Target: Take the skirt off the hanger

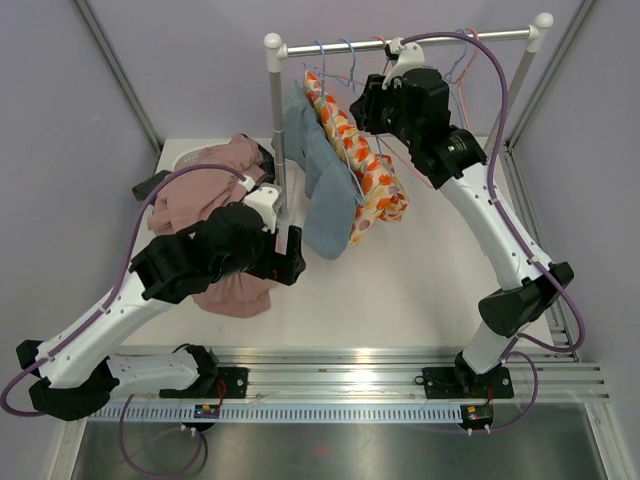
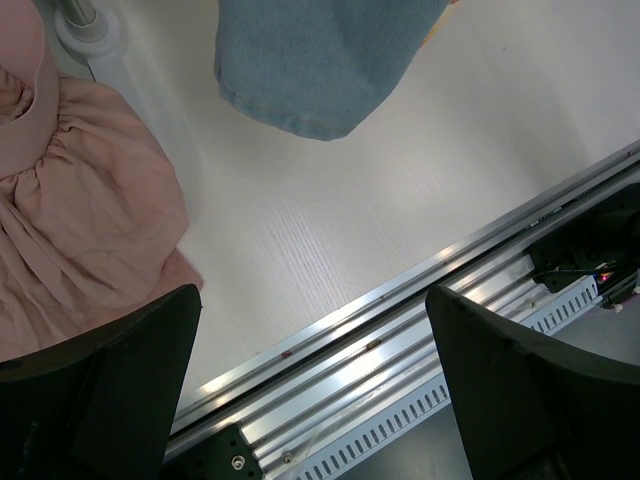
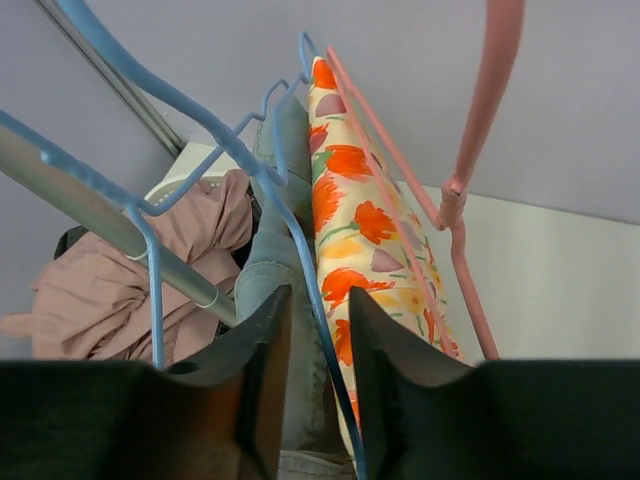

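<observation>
White table (image 1: 430,280), pink clothes (image 1: 200,195) heaped left — blue hanger (image 3: 305,300) inside right gripper (image 3: 318,300)

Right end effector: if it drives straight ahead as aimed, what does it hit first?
Likely the blue hanger wire, which runs through the gap of the right end effector. The denim skirt hangs right behind it; depth is hard to judge.

A crumpled dusty-pink gathered cloth garment (image 1: 195,205) lies heaped on the white wood-grain table (image 1: 430,290), around the foot of the pale upright post (image 1: 275,90) of a clothes rack. The rack's silver metal bar (image 1: 515,35) spans the back of the table, and from it hangs a cream cloth garment printed with orange flowers (image 1: 378,185), a salmon-pink wire hanger (image 3: 465,250) running along its top edge. A ribbed aluminium rail (image 1: 340,378) runs along the table's near edge.
</observation>
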Controlling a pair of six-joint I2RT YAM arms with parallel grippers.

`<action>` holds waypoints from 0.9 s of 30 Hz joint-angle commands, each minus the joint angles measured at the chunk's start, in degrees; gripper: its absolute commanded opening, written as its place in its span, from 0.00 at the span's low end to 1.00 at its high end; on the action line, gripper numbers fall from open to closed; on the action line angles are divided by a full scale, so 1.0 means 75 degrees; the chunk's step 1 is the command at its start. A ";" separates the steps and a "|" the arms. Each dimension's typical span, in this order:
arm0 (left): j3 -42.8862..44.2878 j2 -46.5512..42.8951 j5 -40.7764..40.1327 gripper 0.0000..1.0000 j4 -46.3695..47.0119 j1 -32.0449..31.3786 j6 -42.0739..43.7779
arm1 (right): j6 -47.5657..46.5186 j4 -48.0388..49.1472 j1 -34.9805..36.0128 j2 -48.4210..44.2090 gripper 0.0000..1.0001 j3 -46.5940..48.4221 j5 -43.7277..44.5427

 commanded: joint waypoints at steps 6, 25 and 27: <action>0.0104 0.0091 0.0224 0.99 0.0372 0.0072 0.0166 | 0.0042 0.0278 -0.0039 -0.0131 0.00 -0.0256 -0.0005; 0.2544 0.2728 0.0729 0.99 0.2199 -0.1639 0.1479 | 0.0182 -0.0670 -0.0051 -0.2603 0.00 -0.0397 -0.0016; 0.2356 0.2868 0.0483 0.99 0.2469 -0.1639 0.1514 | 0.0322 -0.0718 -0.0039 -0.2803 0.00 -0.0537 -0.0144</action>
